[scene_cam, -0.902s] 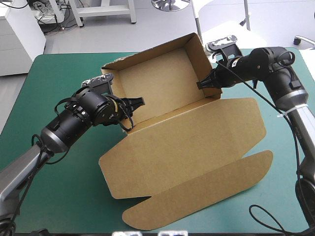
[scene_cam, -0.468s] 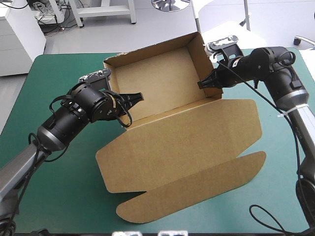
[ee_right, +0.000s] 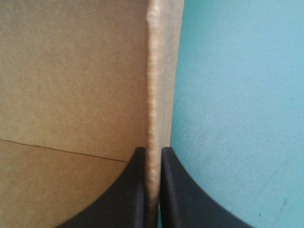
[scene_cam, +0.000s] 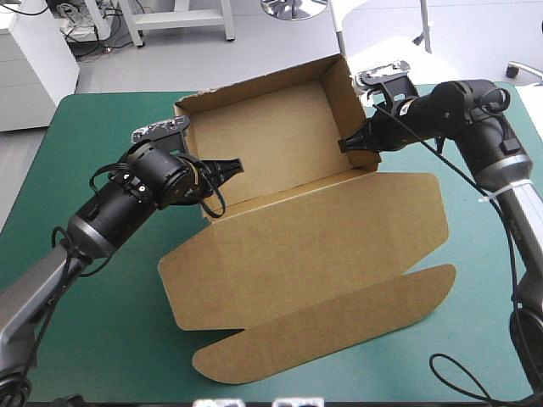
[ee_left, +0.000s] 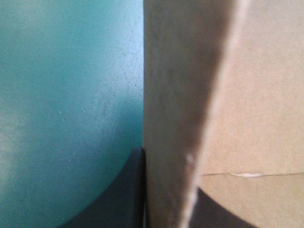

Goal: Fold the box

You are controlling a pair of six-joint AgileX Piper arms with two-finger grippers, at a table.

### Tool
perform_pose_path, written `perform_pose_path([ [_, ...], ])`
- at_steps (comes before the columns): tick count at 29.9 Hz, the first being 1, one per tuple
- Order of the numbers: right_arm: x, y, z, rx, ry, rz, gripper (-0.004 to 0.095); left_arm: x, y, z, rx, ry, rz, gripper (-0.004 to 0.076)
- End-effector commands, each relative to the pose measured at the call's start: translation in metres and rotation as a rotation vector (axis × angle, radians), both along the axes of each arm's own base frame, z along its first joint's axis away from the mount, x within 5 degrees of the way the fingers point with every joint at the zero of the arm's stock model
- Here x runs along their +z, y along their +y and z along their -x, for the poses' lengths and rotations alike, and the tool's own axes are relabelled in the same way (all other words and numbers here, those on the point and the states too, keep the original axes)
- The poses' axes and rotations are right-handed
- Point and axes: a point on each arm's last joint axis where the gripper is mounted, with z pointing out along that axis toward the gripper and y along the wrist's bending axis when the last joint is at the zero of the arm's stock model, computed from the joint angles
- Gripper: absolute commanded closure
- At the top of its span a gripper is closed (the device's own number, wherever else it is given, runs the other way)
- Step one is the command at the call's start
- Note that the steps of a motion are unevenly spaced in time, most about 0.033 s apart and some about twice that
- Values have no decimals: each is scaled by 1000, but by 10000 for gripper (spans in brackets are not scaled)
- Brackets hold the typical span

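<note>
- The brown box [scene_cam: 305, 246] is held tilted above the bench [scene_cam: 127, 356]. Its far half is an open tray with its walls raised, and its lid is open toward the near edge.
- A long rounded flap [scene_cam: 339, 326] runs along the lid's near side and is also open.
- The left tool [scene_cam: 231, 167] pinches the tray's left wall close to the near-left corner. In its wrist view the board fills the gap between the black fingers [ee_left: 118, 204], one on either side of the wall.
- The right tool [scene_cam: 346, 144] clamps the tray's right wall by the near-right corner. Its wrist view shows the two fingers almost meeting, with only the wall's edge between them.
- The bench's teal-green cover [ee_right: 237, 95] shows on the outer side of each gripped wall.
</note>
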Motion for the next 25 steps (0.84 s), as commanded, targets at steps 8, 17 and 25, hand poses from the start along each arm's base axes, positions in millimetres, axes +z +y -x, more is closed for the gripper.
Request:
perform_pose_path([
  [8, 19, -16, 14, -116, -7, 60, 919, 13, 8, -4, -89, -88, -172, 734],
  [17, -13, -15, 11, -155, 108, 69, 920, -10, 3, -40, -170, 78, -188, 734],
  [25, -69, -8, -13, -171, 266, 128, 920, -19, 15, -72, -184, 170, -193, 734],
])
